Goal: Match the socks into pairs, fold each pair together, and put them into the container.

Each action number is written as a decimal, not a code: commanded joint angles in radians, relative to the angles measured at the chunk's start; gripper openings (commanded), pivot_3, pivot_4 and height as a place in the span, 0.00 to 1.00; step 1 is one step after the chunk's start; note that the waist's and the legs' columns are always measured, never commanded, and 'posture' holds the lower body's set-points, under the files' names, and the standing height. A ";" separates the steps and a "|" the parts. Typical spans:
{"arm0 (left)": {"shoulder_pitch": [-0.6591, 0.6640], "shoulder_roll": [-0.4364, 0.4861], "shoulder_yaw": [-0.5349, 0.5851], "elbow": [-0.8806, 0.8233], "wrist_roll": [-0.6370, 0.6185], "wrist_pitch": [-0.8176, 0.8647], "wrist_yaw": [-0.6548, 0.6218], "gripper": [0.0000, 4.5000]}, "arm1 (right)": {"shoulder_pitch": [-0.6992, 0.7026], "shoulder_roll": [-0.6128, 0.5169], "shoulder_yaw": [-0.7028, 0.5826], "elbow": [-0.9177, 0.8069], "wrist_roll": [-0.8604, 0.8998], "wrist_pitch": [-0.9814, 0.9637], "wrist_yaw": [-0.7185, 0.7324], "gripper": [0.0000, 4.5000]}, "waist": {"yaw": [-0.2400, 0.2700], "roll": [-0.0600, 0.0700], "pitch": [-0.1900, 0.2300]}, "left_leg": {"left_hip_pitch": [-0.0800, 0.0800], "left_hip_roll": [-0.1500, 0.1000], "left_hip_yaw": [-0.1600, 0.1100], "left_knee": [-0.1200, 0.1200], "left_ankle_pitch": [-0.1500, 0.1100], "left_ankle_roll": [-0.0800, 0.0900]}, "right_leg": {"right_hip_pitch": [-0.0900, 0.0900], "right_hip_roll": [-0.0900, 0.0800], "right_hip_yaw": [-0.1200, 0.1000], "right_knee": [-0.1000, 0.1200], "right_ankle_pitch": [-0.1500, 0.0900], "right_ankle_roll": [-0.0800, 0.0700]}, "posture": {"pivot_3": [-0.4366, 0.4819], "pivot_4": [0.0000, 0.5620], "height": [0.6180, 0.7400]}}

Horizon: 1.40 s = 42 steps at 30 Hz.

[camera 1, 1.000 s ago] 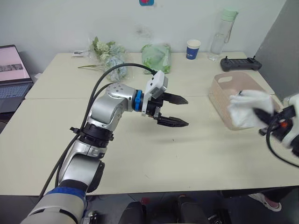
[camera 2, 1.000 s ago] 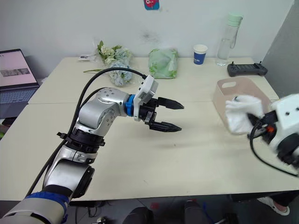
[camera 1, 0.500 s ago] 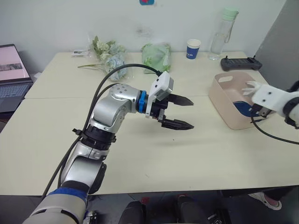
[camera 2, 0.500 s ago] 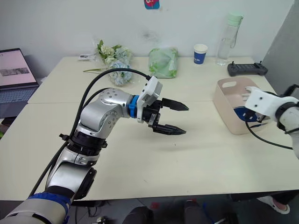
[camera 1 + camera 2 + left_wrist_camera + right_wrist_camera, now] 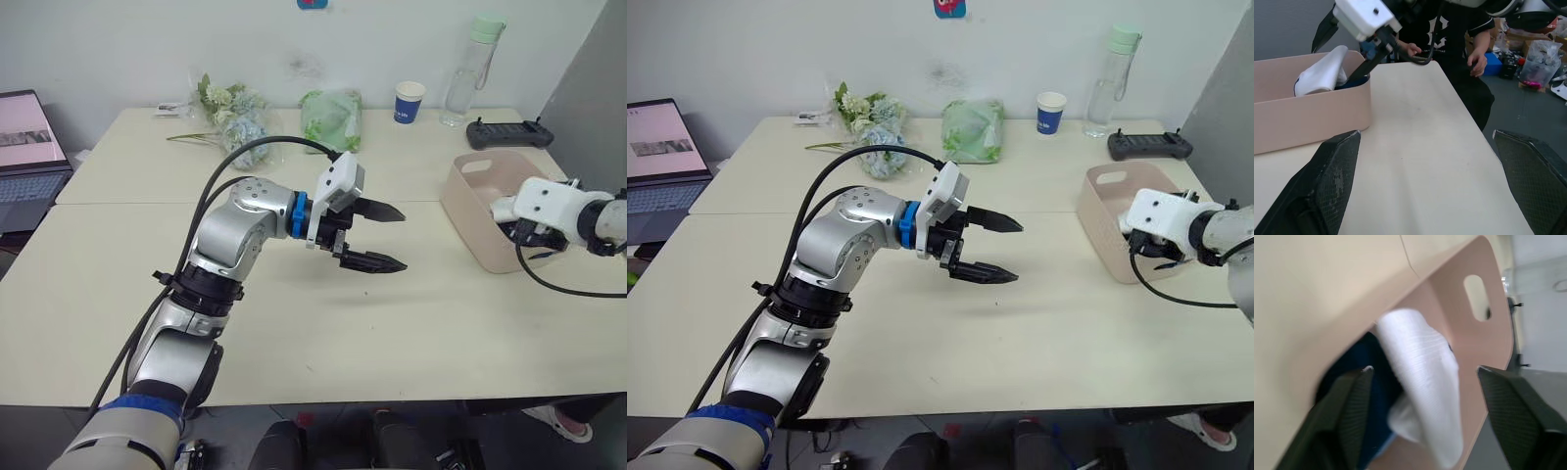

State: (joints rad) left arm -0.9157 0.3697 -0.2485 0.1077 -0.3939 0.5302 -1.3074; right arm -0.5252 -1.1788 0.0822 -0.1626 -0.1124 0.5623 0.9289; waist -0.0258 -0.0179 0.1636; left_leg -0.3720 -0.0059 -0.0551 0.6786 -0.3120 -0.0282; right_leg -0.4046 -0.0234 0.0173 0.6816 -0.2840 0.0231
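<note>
The pale pink container (image 5: 468, 211) stands at the table's right side. In it lies a folded white sock bundle (image 5: 1422, 377) on top of a navy sock (image 5: 1364, 382); the white bundle (image 5: 1322, 73) also rises above the rim in the left wrist view. My right gripper (image 5: 527, 233) hangs over the container, pointing into it. Its fingers (image 5: 1342, 416) stand wide apart on either side of the white bundle, not pressing it. My left gripper (image 5: 404, 240) hovers open over the middle of the table with nothing in it.
Along the back of the table stand a blue paper cup (image 5: 408, 101), a water bottle (image 5: 467, 69), a black controller (image 5: 506, 133), a green bag (image 5: 328, 117) and flowers (image 5: 235, 117). A laptop (image 5: 24, 157) sits far left. A person (image 5: 1449, 29) stands beyond the table's right end.
My right gripper carried the white sock bundle from beside the container to over it, then opened; the bundle now lies inside. The left arm has barely moved.
</note>
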 commanded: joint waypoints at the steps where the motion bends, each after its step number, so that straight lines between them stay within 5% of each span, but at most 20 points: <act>1: -0.010 0.005 0.005 -0.014 0.000 -0.023 -0.002 1.00 | 0.003 -0.054 -0.109 -0.078 0.062 0.101 0.065 0.98 | 0.001 0.000 0.000 | 0.000 0.000 0.000 0.000 0.000 0.000 | 0.000 0.000 0.000 0.000 0.000 0.000 | 0.48 0.27 1.00; 8: -0.008 0.016 0.010 -0.008 0.003 -0.034 -0.006 1.00 | -0.062 -0.014 -0.215 -0.117 0.155 0.257 0.025 0.98 | -0.002 0.000 0.000 | 0.000 0.000 0.000 0.000 0.000 0.000 | 0.000 0.000 0.000 0.000 0.000 0.000 | 0.48 0.27 1.00; 15: 0.011 0.019 0.004 -0.026 0.004 -0.038 0.000 1.00 | -0.112 0.134 -0.034 0.140 -0.038 0.056 -0.229 0.98 | -0.003 0.000 0.000 | 0.000 0.000 0.001 0.000 0.000 0.000 | 0.000 -0.001 0.000 0.000 0.000 0.000 | 0.48 0.27 1.00; 21: 0.040 0.040 0.017 -0.060 -0.003 -0.023 0.014 1.00 | -0.063 0.174 -0.011 0.234 -0.071 0.017 -0.254 0.98 | -0.001 0.001 0.000 | -0.003 0.000 0.001 0.001 0.002 -0.004 | -0.003 -0.001 0.000 0.000 0.000 0.000 | 0.48 0.27 1.00; 31: 0.059 0.083 0.094 -0.054 0.004 -0.036 0.110 1.00 | -0.124 0.193 -0.157 0.056 -0.015 0.076 -0.285 0.98 | -0.004 0.001 0.000 | -0.004 0.000 0.000 0.002 0.001 -0.003 | -0.004 -0.001 0.000 0.001 0.001 0.000 | 0.48 0.27 1.00; 37: 0.176 0.217 0.200 -0.055 0.061 -0.052 0.237 1.00 | -0.038 0.378 -0.343 -0.197 0.164 0.109 -0.318 0.98 | -0.004 0.002 -0.001 | -0.003 0.002 -0.002 0.001 0.001 -0.002 | -0.003 -0.001 -0.001 0.001 0.001 0.000 | 0.48 0.27 1.00; 42: 0.447 0.319 0.366 -0.197 0.103 0.008 0.439 1.00 | 0.170 0.617 -0.377 -0.464 0.253 0.140 -0.432 0.98 | -0.005 0.002 -0.001 | -0.003 0.003 -0.003 0.000 0.000 0.000 | -0.003 -0.003 -0.001 0.001 0.001 0.000 | 0.48 0.27 1.00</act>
State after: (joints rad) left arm -0.4828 0.6790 0.0615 0.0027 -0.2846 0.5234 -0.9190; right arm -0.3524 -0.5776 -0.2581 -0.5354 0.1136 0.7109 0.5437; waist -0.0303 -0.0157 0.1629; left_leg -0.3764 -0.0034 -0.0587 0.6788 -0.3120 -0.0285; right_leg -0.4084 -0.0269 0.0156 0.6825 -0.2832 0.0233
